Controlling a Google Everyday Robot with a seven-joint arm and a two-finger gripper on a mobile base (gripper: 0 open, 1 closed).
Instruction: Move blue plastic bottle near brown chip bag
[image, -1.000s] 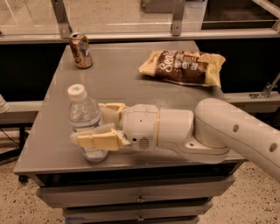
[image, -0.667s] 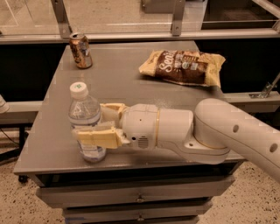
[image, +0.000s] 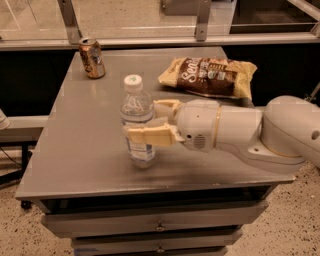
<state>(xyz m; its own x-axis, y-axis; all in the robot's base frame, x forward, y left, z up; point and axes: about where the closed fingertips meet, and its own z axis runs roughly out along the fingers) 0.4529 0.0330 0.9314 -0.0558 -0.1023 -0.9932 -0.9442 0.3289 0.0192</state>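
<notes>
Camera view: my gripper (image: 142, 120) is over the front middle of the table (image: 85, 155), reaching in from the right, with my white arm (image: 260, 132) behind it.
Gripper state: closed around the blue plastic bottle (image: 135, 109); my near finger (image: 147, 136) crosses the front of the label and the far finger shows behind the bottle's right shoulder.
Bottle position: upright between my fingers, white cap on top and above the grip, base below it.
Bottle base: at the table surface or just over it; I cannot tell whether it touches.
Bottle label: blue-and-white band round the middle, largely covered by my near finger; no writing legible.
Brown chip bag (image: 210, 76): lies flat at the back right of the table, behind my wrist housing and well apart from the bottle, up and to the right of it.
Bag lettering: white script on the dark brown centre, opening letters read "Sea"; the rest cannot be read. Ends of the bag are pale yellow.
Soda can (image: 92, 57): upright at the back left corner, apart from both bottle and bag; brown and gold, markings illegible.
Table: grey top, with drawer fronts (image: 160, 227) below its front edge.
Surroundings: a metal rail (image: 150, 41) runs behind the table; speckled floor (image: 20, 235) below.
</notes>
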